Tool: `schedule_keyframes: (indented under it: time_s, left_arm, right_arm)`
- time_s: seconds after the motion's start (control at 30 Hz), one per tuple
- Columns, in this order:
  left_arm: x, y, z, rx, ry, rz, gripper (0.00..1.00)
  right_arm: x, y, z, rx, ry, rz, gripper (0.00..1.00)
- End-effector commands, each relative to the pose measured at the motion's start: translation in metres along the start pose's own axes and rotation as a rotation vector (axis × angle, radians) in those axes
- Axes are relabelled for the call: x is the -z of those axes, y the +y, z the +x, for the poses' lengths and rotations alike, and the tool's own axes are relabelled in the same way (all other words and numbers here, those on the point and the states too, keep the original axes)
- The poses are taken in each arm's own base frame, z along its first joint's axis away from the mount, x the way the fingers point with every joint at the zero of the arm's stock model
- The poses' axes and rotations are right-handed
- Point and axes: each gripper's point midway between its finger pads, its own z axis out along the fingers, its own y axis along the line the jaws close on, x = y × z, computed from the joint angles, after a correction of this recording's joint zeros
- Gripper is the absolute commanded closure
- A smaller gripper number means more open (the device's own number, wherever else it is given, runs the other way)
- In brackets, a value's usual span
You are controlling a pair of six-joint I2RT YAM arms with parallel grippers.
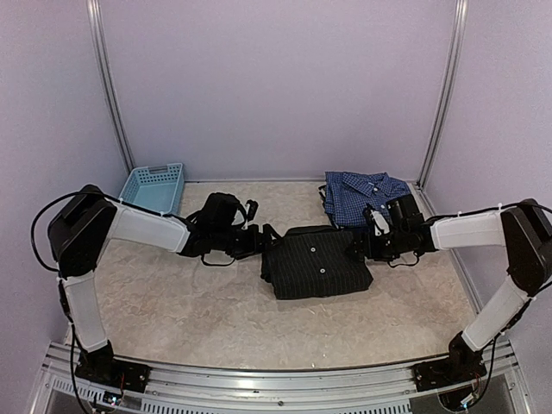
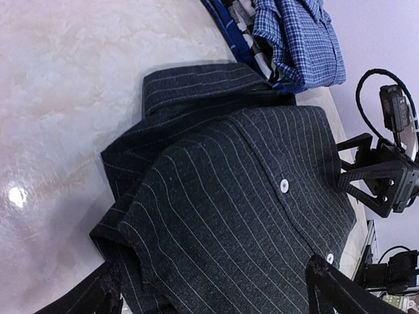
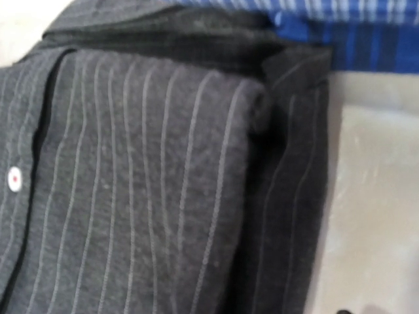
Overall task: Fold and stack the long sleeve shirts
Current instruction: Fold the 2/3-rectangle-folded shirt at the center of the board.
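The black pinstriped shirt (image 1: 317, 261) lies folded in the middle of the table, its white buttons facing up. It fills the left wrist view (image 2: 229, 196) and the right wrist view (image 3: 144, 183). The blue check shirt (image 1: 362, 197) lies folded just behind it at the back right, and its edge touches the black collar (image 2: 301, 46). My left gripper (image 1: 269, 238) is wide open at the black shirt's left edge, one dark fingertip (image 2: 105, 288) on each side of the fold. My right gripper (image 1: 358, 246) is at the shirt's right edge. Seen from the left wrist (image 2: 357, 173), its fingers stand apart and hold nothing.
A light blue plastic basket (image 1: 153, 187) stands at the back left. The pale mottled tabletop (image 1: 190, 302) runs between purple walls. The table's metal front rail (image 1: 276, 379) carries both arm bases. Cables loop off both arms.
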Motion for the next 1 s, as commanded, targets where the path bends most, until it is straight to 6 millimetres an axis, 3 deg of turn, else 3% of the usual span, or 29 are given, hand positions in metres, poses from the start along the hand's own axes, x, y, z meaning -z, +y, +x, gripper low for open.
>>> schedule_keyframes:
  time_s: [0.0,0.2,0.3,0.43,0.63,0.8,0.97]
  left_arm:
    - [-0.013,0.011,0.024,0.044,0.043,-0.036,0.10]
    - [-0.023,0.021,0.044,0.056,0.080,-0.067,0.24]
    - [-0.025,0.026,0.054,0.049,0.095,-0.089,0.33]
    - [-0.025,0.028,0.065,0.019,0.104,-0.125,0.36]
    - [-0.012,0.033,0.058,-0.028,0.066,-0.193,0.36]
    - [0.008,0.044,0.047,-0.068,0.023,-0.291,0.29]
    - [0.034,0.063,0.031,-0.104,-0.051,-0.440,0.24]
  right_arm:
    - [-0.009,0.013,0.003,-0.013,0.010,-0.059,0.19]
    - [-0.020,0.008,0.025,-0.050,0.053,-0.061,0.17]
    - [-0.023,0.008,0.034,-0.061,0.065,-0.069,0.23]
    - [-0.025,0.013,0.051,-0.063,0.084,-0.067,0.31]
    - [-0.021,0.038,0.082,-0.071,0.106,-0.080,0.36]
    - [-0.015,0.069,0.115,-0.086,0.123,-0.094,0.31]
    - [-0.002,0.085,0.133,-0.087,0.113,-0.064,0.20]
